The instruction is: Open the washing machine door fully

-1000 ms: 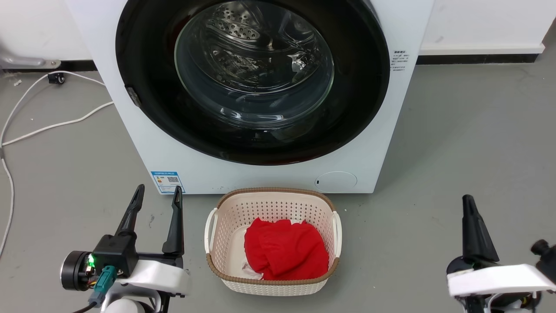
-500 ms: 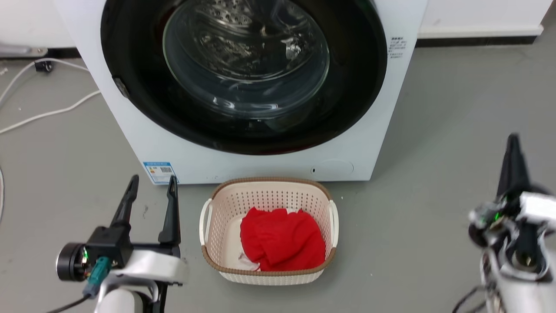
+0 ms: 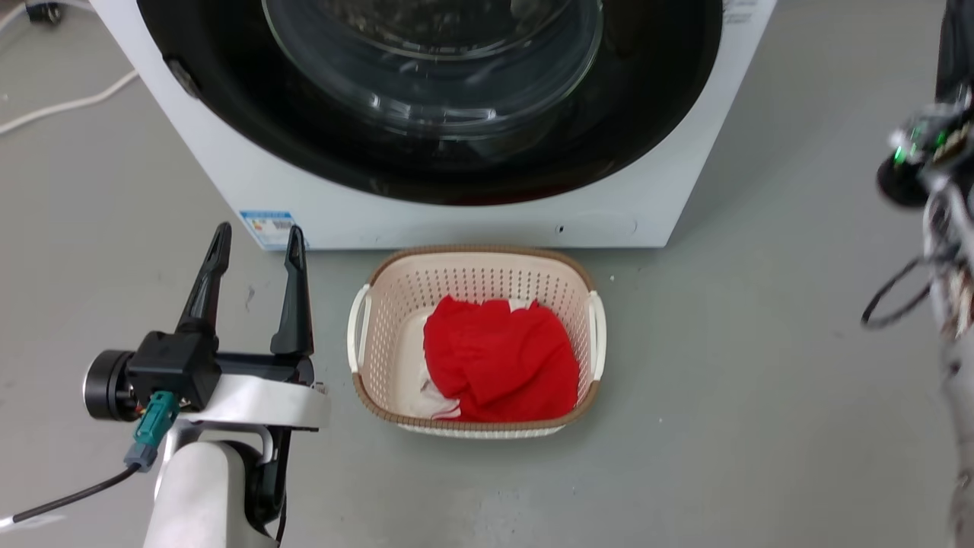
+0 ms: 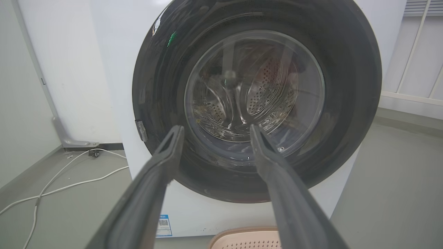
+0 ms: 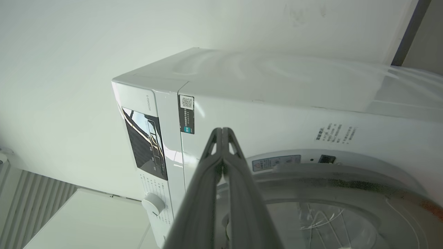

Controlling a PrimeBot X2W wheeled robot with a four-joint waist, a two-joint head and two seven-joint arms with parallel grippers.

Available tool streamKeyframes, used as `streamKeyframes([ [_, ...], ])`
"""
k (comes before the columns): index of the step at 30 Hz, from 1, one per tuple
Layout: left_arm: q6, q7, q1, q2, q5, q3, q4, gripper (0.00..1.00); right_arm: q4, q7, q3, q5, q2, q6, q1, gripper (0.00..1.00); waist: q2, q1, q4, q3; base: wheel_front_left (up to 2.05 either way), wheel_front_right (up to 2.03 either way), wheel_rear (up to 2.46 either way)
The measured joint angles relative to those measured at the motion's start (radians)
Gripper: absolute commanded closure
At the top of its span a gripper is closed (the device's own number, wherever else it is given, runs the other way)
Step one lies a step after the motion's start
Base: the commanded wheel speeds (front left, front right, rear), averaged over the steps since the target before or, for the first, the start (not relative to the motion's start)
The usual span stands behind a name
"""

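The washing machine [image 3: 319, 205] stands on the grey floor straight ahead, a big white box that looks too heavy to shift under a pull. The washing machine door [image 3: 243, 114] covers most of its front and stands slightly ajar, its right edge off the panel, in the right wrist view. It is a rigid disc that should swing as one piece on its hinge. Its glossy black ring [image 4: 346, 86] likely gives fingers little friction, so a flat press would slide. A hooked pull behind the rim suits it better. The bulging glass bowl [image 4: 254, 86] at its centre is the fragile part and no place to push or pinch.

A beige laundry basket [image 3: 365, 320] with a red cloth [image 3: 498, 361] sits just in front of the machine, below the door's sweep.

The left gripper [image 3: 259, 230] hangs low beside the basket, well apart from the door, its jaws spread wide and empty. The right gripper [image 5: 221, 129] is raised near the machine's upper front, fingers pressed together, holding nothing.

A small metal tab [image 4: 140, 129] on the door's left edge may be the hinge, though it is too small to be sure. If so, the far edge is the place to hold.
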Motion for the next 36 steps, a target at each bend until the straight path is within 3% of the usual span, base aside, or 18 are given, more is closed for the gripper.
streamKeyframes([
  [6, -0.007, 0.000, -0.034, 0.000, -0.004, -0.002, -0.012, 0.00, 0.215, 0.142, 0.110, -0.056, -0.049, 0.000, -0.242, 1.00, 0.0000, 0.0000, 0.023, 0.063, 0.00, 0.00, 0.00],
  [17, -0.012, 0.000, -0.083, 0.000, -0.005, -0.009, -0.047, 0.00, 0.517, 0.318, 0.272, -0.190, -0.021, 0.000, -0.571, 1.00, 0.0000, 0.0000, 0.058, 0.169, 0.00, 0.00, 0.00],
  [27, -0.013, 0.000, -0.106, 0.000, -0.012, -0.011, -0.060, 0.00, 0.600, 0.335, 0.348, -0.291, -0.021, 0.000, -0.698, 1.00, 0.0000, 0.0000, 0.081, 0.243, 0.00, 0.00, 0.00],
  [36, -0.014, 0.000, -0.115, -0.001, -0.009, -0.013, -0.051, 0.00, 0.606, 0.519, 0.345, -0.273, -0.024, 0.000, -0.697, 1.00, 0.0000, -0.0001, 0.074, 0.236, 0.00, 0.00, 0.00],
])
